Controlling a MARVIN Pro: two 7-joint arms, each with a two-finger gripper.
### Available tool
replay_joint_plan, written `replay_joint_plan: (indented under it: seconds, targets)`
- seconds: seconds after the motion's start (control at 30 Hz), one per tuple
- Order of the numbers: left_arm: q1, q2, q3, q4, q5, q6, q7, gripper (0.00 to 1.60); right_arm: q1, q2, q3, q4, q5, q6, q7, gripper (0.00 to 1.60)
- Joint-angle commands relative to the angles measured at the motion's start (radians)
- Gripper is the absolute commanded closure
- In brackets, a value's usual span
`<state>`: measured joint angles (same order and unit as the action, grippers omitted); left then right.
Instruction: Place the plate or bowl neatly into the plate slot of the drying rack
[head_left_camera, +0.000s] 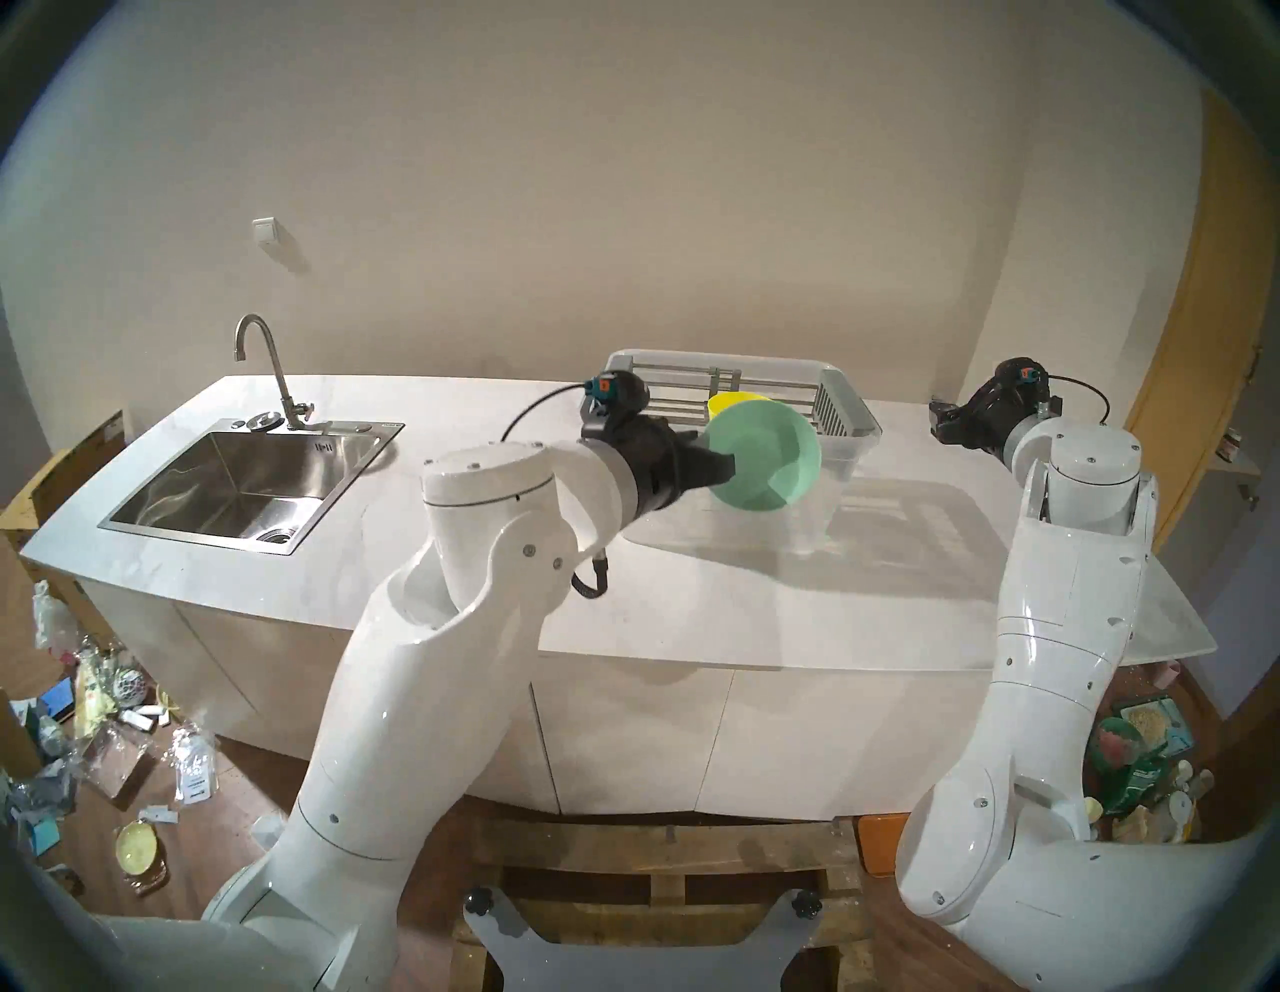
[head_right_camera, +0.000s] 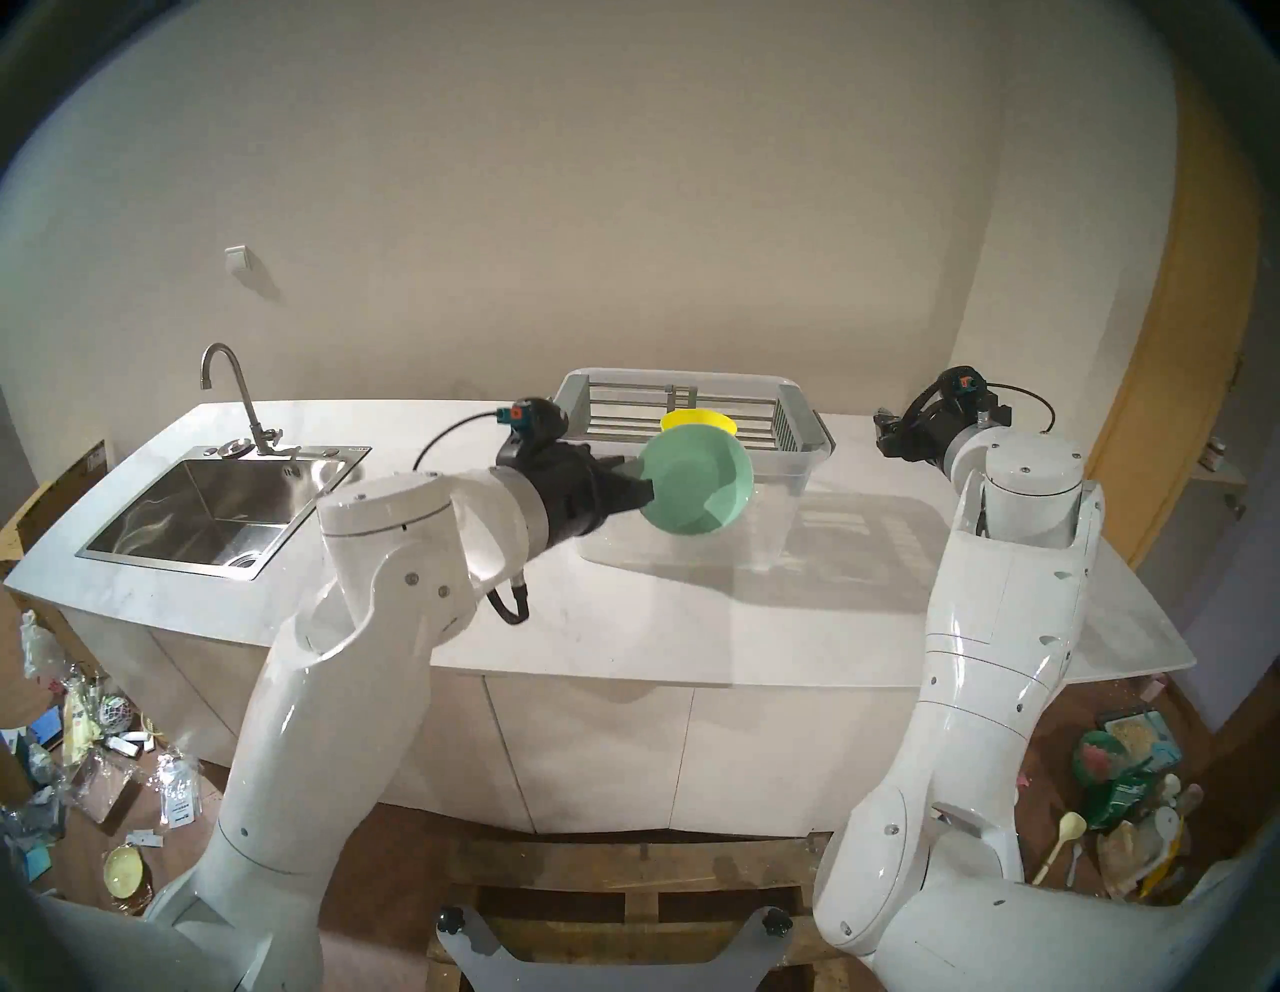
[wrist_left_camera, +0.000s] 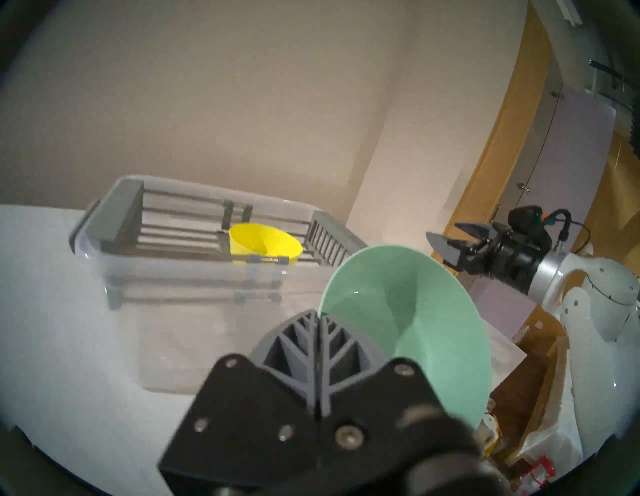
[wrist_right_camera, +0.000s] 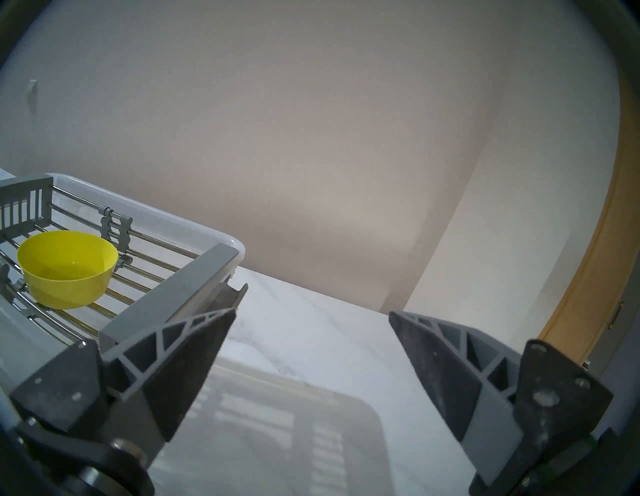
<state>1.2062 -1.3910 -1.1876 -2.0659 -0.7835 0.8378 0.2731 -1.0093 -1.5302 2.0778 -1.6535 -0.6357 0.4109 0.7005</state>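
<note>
The left end effector (head_left_camera: 727, 465) is clenched on the rim of the green bowl (head_left_camera: 762, 457); in the left wrist view its 2 fingers (wrist_left_camera: 294, 343) meet with the rim pinched between them, and the bowl (wrist_left_camera: 408, 318) extends up and to the right of the fingertips. The bowl is held in the air on its edge, tilted, its hollow facing the head camera; it hangs over the near side of the clear tub (head_left_camera: 859, 443), in front of the rack (head_left_camera: 665, 388) and not touching the rods. The rack rests across the top of the tub on the white surface (head_left_camera: 762, 609). A yellow bowl (wrist_right_camera: 67, 268) already stands upright in the slot (wrist_right_camera: 138, 273), on the rods between the grey central clips (wrist_right_camera: 116, 230) and the slatted end piece (wrist_right_camera: 20, 204); from the head view the green bowl partly covers it, the yellow bowl (head_right_camera: 696, 421) showing just above its rim.

The right end effector (wrist_right_camera: 311, 311) is released, its 2 fingers spread wide with nothing between them; it hovers over the surface just beside the rack's slatted end (head_left_camera: 834, 409), well apart from the green bowl. The sink (head_left_camera: 228, 485) lies at the far left of the surface.
</note>
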Motion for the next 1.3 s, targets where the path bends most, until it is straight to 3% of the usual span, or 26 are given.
replay_joint_plan:
  seconds: [0.0,0.43,0.5,0.87,1.03,1.27]
  targets:
    - [-0.047,-0.028,-0.03,0.026,-0.02,0.018,0.013,1.6,0.019,0.003,-0.001,-0.023,0.008,-0.014,-0.004,0.0]
    - [-0.258,-0.105,-0.077,0.267,-0.028,-0.046,0.053,1.6,0.019,0.004,-0.002,-0.022,0.008,-0.013,-0.004,0.0]
    - [-0.322,-0.131,-0.066,0.347,-0.029,-0.06,0.053,1.6,0.02,0.004,-0.002,-0.022,0.007,-0.011,-0.004,0.0]
    - [-0.507,-0.227,-0.018,0.599,-0.019,-0.118,0.04,1.6,0.02,0.005,-0.003,-0.021,0.007,-0.01,-0.003,0.0]
    - [-0.575,-0.238,-0.018,0.707,-0.012,-0.18,0.03,1.6,0.02,0.005,-0.003,-0.022,0.007,-0.01,-0.004,0.0]
    - [-0.713,-0.247,-0.038,0.952,-0.018,-0.285,-0.015,1.6,0.019,0.004,-0.002,-0.022,0.008,-0.012,-0.004,0.0]
